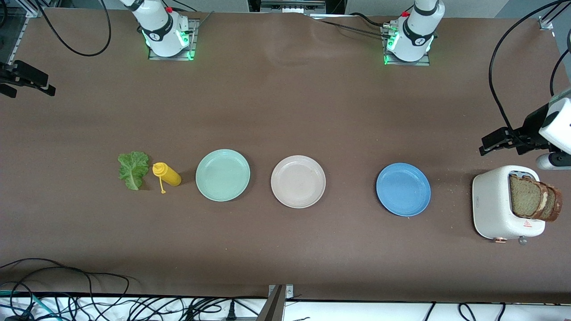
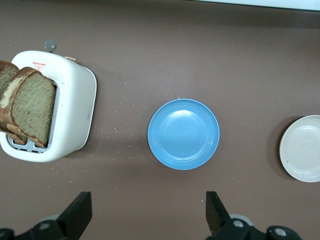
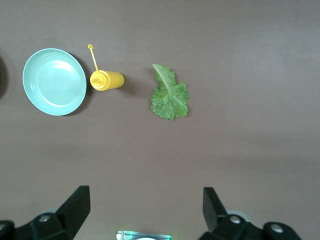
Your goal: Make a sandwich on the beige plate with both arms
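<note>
The beige plate (image 1: 298, 181) lies bare at the table's middle; its edge shows in the left wrist view (image 2: 302, 148). Two brown-crusted bread slices (image 1: 533, 198) stand in a white toaster (image 1: 495, 209) at the left arm's end, also in the left wrist view (image 2: 27, 107). A green lettuce leaf (image 1: 133, 169) lies flat toward the right arm's end and shows in the right wrist view (image 3: 170, 95). My left gripper (image 1: 495, 142) hangs open and empty over the table beside the toaster (image 2: 148, 215). My right gripper (image 1: 29, 82) hangs open and empty over the table's right-arm end (image 3: 145, 210).
A blue plate (image 1: 403, 189) lies between the beige plate and the toaster. A mint-green plate (image 1: 222, 174) lies beside the beige plate toward the right arm's end. A yellow squeeze bottle (image 1: 167, 174) lies on its side between the mint-green plate and the lettuce. Cables run along the table's near edge.
</note>
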`<state>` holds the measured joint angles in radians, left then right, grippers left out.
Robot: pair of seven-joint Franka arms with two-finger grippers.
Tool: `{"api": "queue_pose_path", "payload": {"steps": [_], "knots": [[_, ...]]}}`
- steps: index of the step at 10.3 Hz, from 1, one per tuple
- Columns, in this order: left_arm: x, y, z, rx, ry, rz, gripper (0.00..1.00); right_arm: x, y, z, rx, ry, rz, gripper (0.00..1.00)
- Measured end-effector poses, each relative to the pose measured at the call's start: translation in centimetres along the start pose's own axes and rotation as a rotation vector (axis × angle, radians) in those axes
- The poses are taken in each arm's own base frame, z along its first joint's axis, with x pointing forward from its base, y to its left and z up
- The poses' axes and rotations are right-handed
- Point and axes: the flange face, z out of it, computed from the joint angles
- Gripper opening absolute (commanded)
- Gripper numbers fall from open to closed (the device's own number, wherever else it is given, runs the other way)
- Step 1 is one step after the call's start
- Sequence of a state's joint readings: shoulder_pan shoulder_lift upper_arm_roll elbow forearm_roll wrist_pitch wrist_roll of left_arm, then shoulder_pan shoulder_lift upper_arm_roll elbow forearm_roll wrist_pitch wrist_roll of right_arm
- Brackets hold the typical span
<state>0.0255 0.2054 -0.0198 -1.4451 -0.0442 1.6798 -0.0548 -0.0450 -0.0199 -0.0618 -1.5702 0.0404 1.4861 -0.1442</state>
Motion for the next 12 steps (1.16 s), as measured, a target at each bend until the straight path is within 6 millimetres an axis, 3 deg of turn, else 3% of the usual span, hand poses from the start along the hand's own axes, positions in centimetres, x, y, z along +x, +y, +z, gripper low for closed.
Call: {"api": "queue_pose_path", "payload": {"steps": [12], "knots": [[0.0,0.18,0.05,0.0,-0.001,0.003,1.0,0.91,0.43,0.49,-0.027,0.022,0.003,1.0]]}}
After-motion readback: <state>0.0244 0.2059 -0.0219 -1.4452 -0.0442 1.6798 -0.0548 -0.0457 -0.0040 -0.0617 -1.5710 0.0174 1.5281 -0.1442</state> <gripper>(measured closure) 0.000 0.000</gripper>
